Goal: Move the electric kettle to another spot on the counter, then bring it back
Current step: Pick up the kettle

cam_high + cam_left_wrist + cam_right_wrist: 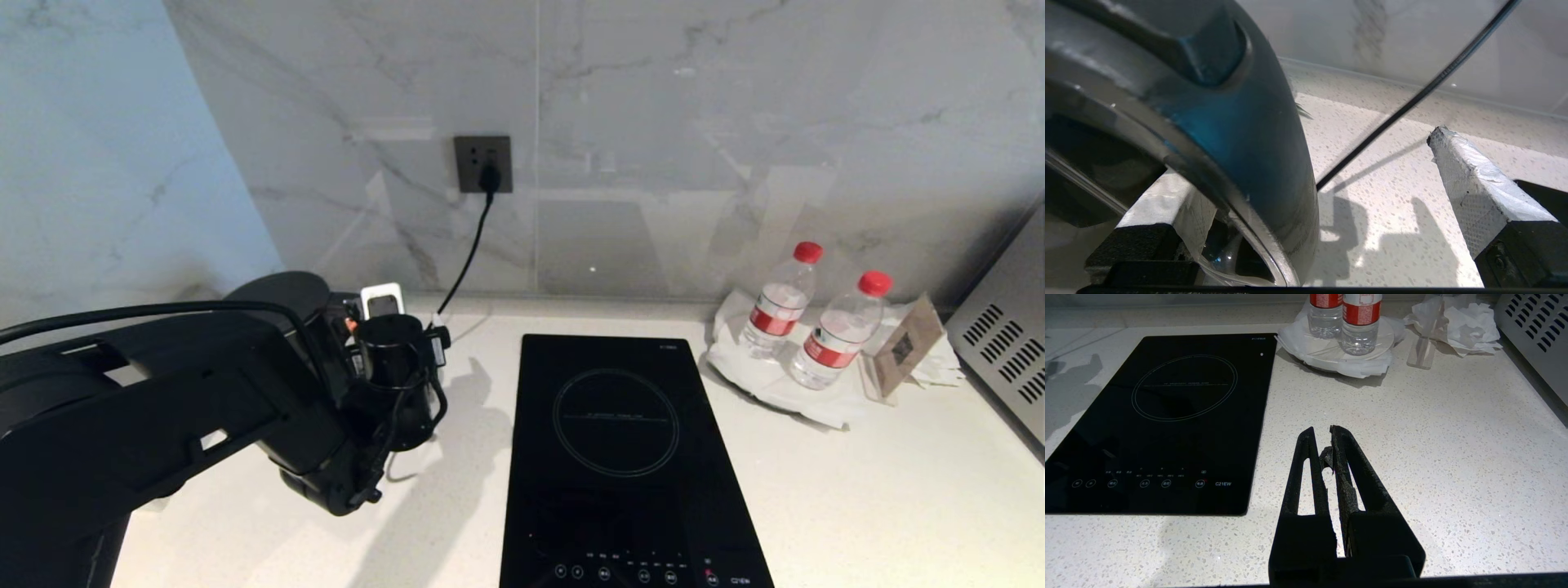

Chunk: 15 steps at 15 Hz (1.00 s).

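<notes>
Electric kettle: glossy black jug, standing at the left rear of the counter, left of the induction hob; in the head view it is almost wholly hidden behind the left arm.
Left gripper: jaws spread wide, holding nothing; the kettle's loop handle fills only the left part of the gap between the taped fingers, one finger on each side of it, and contact cannot be confirmed.
Right gripper: jaws together and empty, hovering over bare counter beside the hob, well apart from the kettle.
Power cord: runs from the wall socket down to the counter just beside the kettle.
Handling (judgement): rigid hard shell, smooth and likely slippery on the body; weight depends on unseen water, so probably moderately heavy.
Grip site (judgement): the loop handle, gripped squarely across its bar; keep the jug upright and clear of the cord.
Bystanders: two water bottles at the right rear, far from the work.
</notes>
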{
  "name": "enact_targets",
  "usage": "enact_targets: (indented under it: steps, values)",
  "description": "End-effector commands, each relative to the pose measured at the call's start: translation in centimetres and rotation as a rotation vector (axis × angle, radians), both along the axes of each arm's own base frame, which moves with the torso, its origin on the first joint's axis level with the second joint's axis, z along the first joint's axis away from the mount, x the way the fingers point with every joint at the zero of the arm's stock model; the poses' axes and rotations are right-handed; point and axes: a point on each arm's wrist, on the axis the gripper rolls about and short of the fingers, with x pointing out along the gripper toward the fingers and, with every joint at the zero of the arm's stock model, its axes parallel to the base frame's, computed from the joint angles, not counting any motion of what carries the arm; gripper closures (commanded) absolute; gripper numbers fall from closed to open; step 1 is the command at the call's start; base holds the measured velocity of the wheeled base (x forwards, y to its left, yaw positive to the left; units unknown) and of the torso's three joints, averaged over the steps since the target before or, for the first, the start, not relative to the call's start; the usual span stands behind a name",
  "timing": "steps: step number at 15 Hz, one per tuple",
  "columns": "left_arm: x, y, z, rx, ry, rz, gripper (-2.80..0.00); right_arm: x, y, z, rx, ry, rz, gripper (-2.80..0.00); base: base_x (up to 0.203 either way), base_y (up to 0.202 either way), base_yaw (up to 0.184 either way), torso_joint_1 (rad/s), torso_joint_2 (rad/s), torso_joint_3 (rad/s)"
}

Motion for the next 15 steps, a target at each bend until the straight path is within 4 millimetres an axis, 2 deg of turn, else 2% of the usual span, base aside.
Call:
enact_targets:
  steps: [1, 5, 12, 15]
  values:
    - [-0.3, -0.5, -0.9, 0.0, 0.018, -0.006, -2.8, 0.0, 0.0, 0.0, 0.0, 0.001, 0.0, 0.0, 0.0, 0.0, 0.0, 0.0, 0.0, 0.0]
    - [-1.0, -1.6, -3.0, -0.005, 0.062, -0.037, -2.8, 0.0, 0.0, 0.0, 0.0, 0.001, 0.0, 0.0, 0.0, 0.0, 0.0, 0.0, 0.0, 0.0]
    - [-1.1, -0.5, 0.3, -0.063, -0.017, -0.014, -2.8, 0.0, 0.0, 0.0, 0.0, 0.001, 0.0, 0.0, 0.0, 0.0, 0.0, 0.0, 0.0, 0.0]
    - [-1.1, -0.5, 1.0, -0.071, -0.032, -0.012, -2.8, 0.0, 0.0, 0.0, 0.0, 0.001, 0.0, 0.0, 0.0, 0.0, 0.0, 0.0, 0.0, 0.0]
